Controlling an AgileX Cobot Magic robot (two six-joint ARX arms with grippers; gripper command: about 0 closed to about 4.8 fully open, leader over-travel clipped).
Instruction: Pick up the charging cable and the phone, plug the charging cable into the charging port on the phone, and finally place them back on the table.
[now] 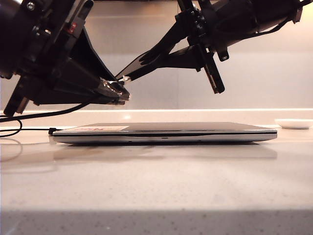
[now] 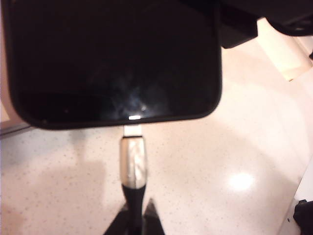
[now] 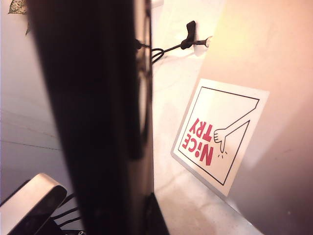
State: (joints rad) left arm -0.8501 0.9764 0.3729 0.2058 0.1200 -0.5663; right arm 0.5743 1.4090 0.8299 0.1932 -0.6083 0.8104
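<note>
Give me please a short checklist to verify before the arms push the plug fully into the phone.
1. Left gripper shut on the charging cable: ok; its fingers pinch the cord just behind the silvery plug.
2. Right gripper holds the phone: ok; held above the laptop.
3. Plug lined up with the charging port: ok; the tip meets the middle of the short edge.
4. Plug fully seated: not ok; bare metal shows between plug body and phone.
5. Cord slack behind the left gripper: ok; it hangs loose.
</note>
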